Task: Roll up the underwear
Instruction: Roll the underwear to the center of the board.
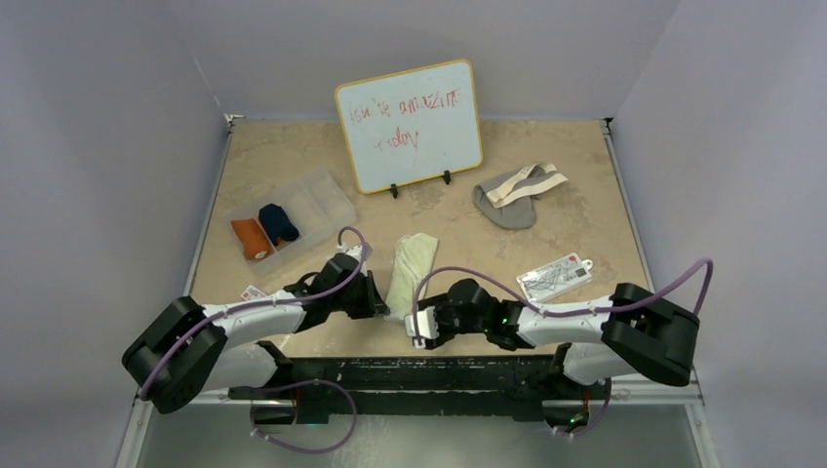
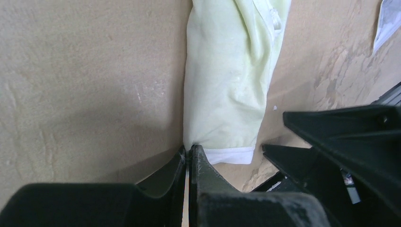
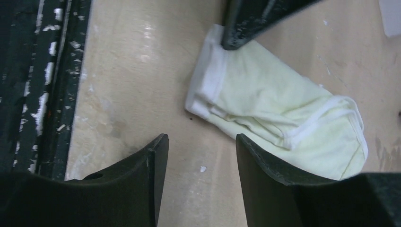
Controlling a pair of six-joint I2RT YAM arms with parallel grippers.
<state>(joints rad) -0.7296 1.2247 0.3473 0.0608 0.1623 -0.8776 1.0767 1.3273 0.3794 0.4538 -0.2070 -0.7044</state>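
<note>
While left tool (image 2: 189,153) sits closed at cream underwear (image 2: 227,85) hem, right tool (image 3: 201,139) gapes; whiteboard (image 1: 410,122) scrawl illegible.

desk (image 1: 575,229) layout: whiteboard (image 1: 409,125) at rear ctr. tray (image 1: 327,195) at left, holding two rolls side by side: left roll (image 1: 252,237), right roll (image 1: 278,222). folded underwear (image 1: 411,268) at ctr front, lying front-to-rear. flat underwear (image 1: 512,200) at right rear, beside whiteboard. card (image 1: 554,277) right of folded underwear. left tool (image 2: 189,150) touches its near-left corner; right tool (image 3: 201,137) near its front end, apart.
</note>
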